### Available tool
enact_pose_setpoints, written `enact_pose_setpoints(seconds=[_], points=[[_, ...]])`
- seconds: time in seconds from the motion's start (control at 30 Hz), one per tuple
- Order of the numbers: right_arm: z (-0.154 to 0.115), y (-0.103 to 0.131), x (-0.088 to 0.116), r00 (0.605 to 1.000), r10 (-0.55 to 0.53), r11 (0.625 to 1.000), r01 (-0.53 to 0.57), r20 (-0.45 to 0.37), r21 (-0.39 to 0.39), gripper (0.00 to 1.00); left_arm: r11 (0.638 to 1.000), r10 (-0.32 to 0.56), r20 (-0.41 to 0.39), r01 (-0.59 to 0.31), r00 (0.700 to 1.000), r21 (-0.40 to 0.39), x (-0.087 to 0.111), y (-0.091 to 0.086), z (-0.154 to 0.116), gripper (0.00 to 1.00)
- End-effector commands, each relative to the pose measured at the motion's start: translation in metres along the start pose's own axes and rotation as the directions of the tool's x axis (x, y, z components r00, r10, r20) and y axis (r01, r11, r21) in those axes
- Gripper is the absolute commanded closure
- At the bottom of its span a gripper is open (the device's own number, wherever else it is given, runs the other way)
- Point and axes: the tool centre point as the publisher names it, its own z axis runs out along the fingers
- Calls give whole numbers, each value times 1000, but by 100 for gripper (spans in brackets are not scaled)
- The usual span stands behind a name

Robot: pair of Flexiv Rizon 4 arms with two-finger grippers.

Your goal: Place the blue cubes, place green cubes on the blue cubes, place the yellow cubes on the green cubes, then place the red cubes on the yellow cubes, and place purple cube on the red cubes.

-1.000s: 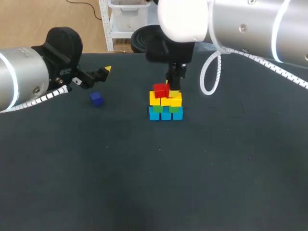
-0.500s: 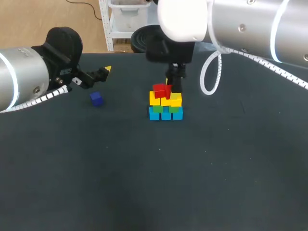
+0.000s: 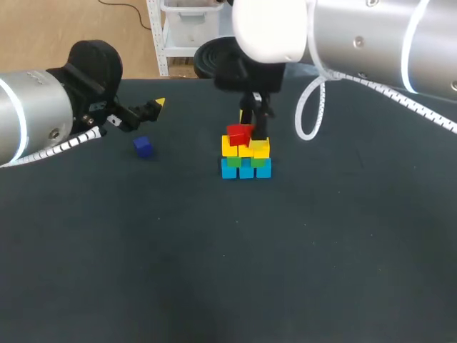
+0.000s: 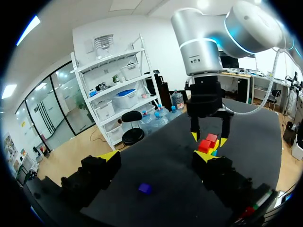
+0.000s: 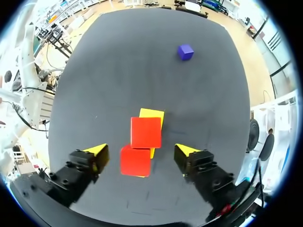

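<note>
1. The right gripper [image 3: 255, 114] hangs over the stack in the middle of the dark table [image 3: 214, 271]. Its fingers are spread wide and it has hold of nothing.
2. In the right wrist view, the right gripper [image 5: 140, 151] has one of the two red cubes [image 5: 135, 161] in the gap between its yellow tips. That cube is apart from both fingers [image 5: 97, 152]. The other red one lies just ahead of it, and the two touch.
3. The red cubes [image 3: 239, 133] sit side by side at the top of the stack. They rest on the yellow cubes [image 3: 258, 148], a little askew to them. An edge of yellow [image 5: 152, 113] shows ahead of the red pair in the right wrist view.
4. Below the yellow layer are the green cubes [image 3: 234, 162]. Under those, the blue cubes [image 3: 246, 170] stand in a row on the table.
5. In the left wrist view, the right gripper [image 4: 207, 138] stands with one yellow tip on each side of the red cubes [image 4: 207, 143].
6. The purple cube [image 3: 143, 146] lies alone on the table, well apart from the stack and near the left gripper [image 3: 153, 107].
7. The left gripper [image 4: 156, 156] is also wide open and holds nothing. The purple cube [image 4: 145, 188] shows on the table in the gap between its fingers and touches neither.
8. In the right wrist view the purple cube [image 5: 185, 51] lies far ahead of the right gripper, beyond the stack.
</note>
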Motion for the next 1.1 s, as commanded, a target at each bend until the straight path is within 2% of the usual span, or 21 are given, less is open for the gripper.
enact_pose_setpoints(seconds=[0.03,0.1,0.13,0.5,0.93,1.1], points=[[1,-1,-4,1000,-4,1000,4,-6,7,30,1000,-1,3,1,1000,-6,0,-1,2,0],[1,-2,-5,1000,-10,1000,10,-7,9,46,1000,-1,3,1,1000,-6,0,-1,2,0],[1,-2,-6,1000,-12,1000,13,-8,9,51,1000,-1,3,1,1000,-6,0,-1,2,0],[3,0,-6,999,-37,999,37,-8,-13,55,1000,-1,3,1,1000,-6,0,-1,2,0],[2,4,0,1000,-16,1000,16,-1,-15,62,1000,-1,3,1,1000,-6,0,-1,2,0],[2,4,-1,1000,-18,1000,18,2,-14,60,1000,-1,3,1,1000,-6,0,-1,2,0]])
